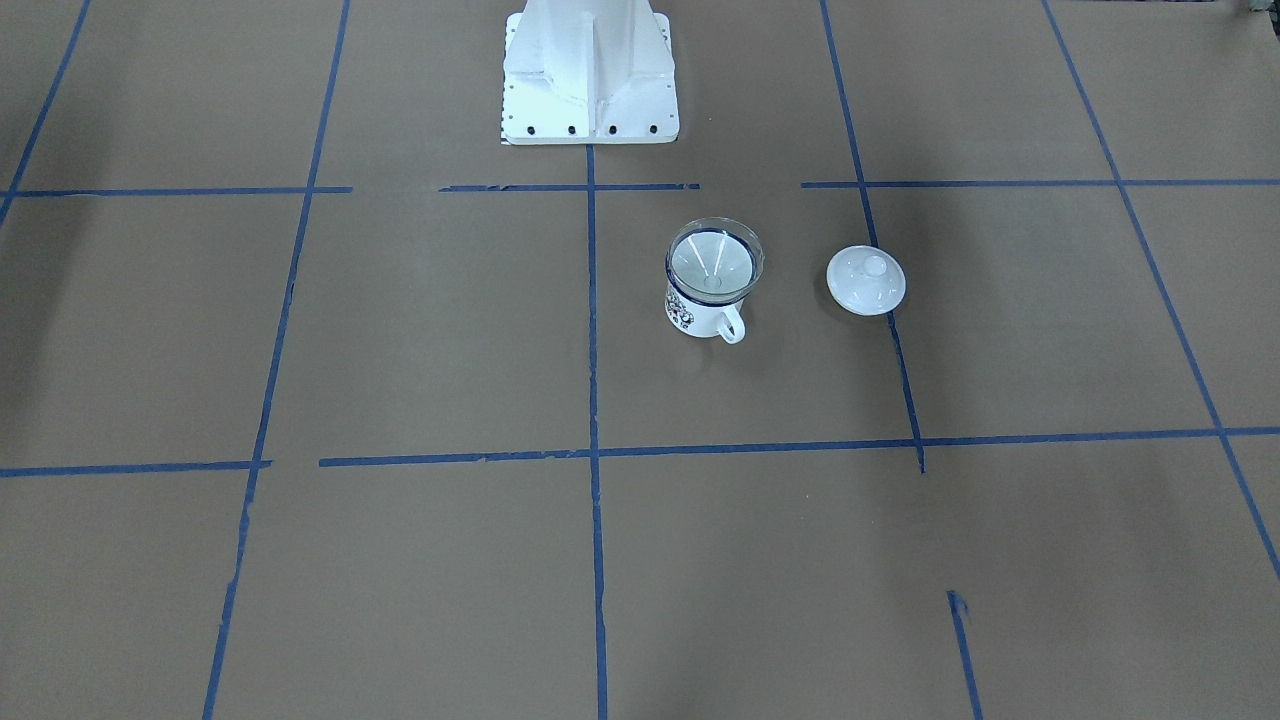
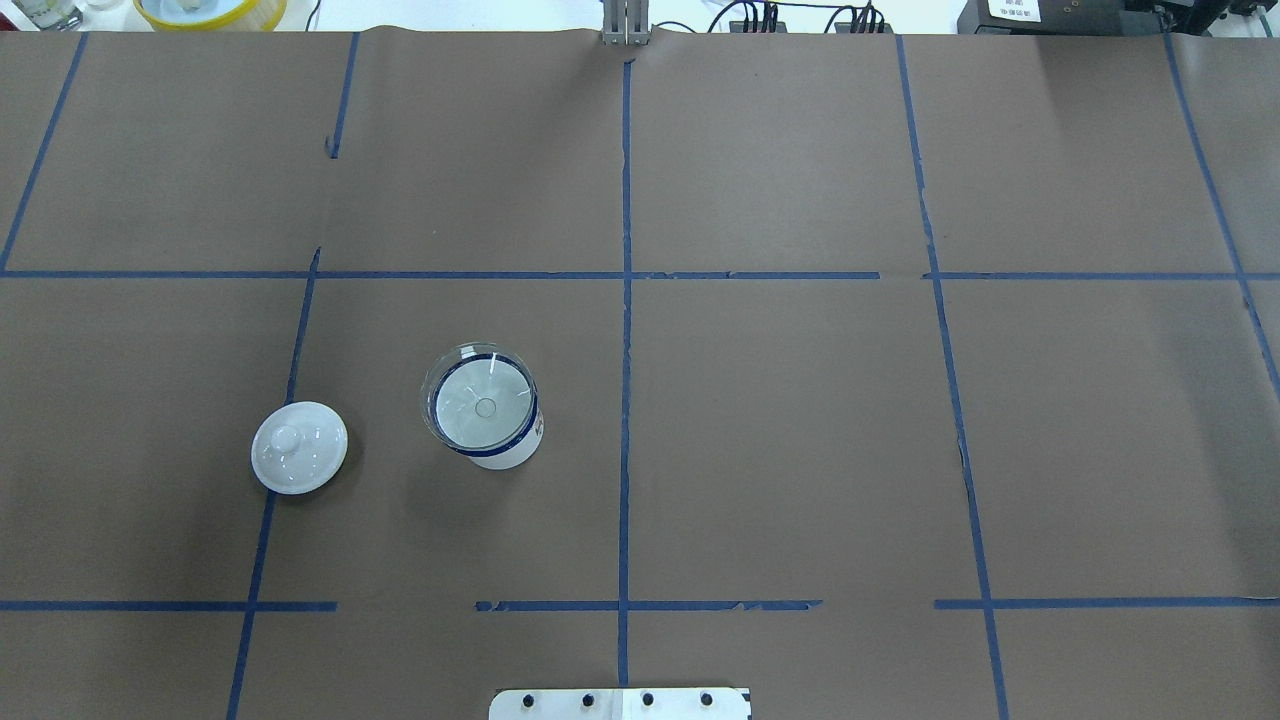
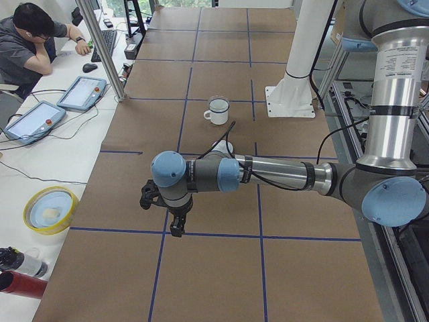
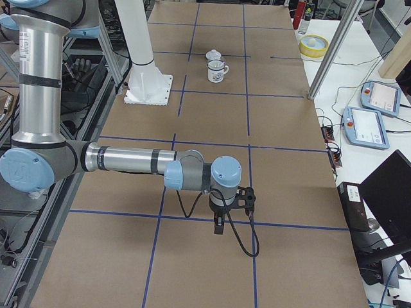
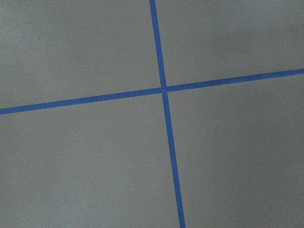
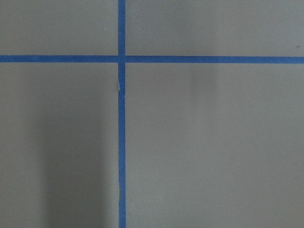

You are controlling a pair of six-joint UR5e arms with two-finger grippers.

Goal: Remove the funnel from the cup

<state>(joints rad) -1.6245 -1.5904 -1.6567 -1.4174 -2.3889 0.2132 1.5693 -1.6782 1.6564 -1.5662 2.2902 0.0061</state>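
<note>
The clear funnel (image 1: 714,262) sits in the mouth of the white mug (image 1: 700,312), which has a dark blue rim, a printed picture and a small loop handle. Both also show in the overhead view, funnel (image 2: 481,403) in cup (image 2: 510,452), left of the centre tape line. My left gripper (image 3: 175,228) shows only in the exterior left view, hanging above the table far from the cup (image 3: 217,111); I cannot tell if it is open. My right gripper (image 4: 219,228) shows only in the exterior right view, far from the cup (image 4: 217,72); I cannot tell its state. Both wrist views show only brown paper and blue tape.
A white domed lid with a knob (image 1: 866,280) lies on the table beside the cup, also in the overhead view (image 2: 299,447). The robot base (image 1: 590,75) stands at the table's edge. A yellow bowl (image 3: 50,209), tablets and a seated operator (image 3: 30,40) are off the table's far side.
</note>
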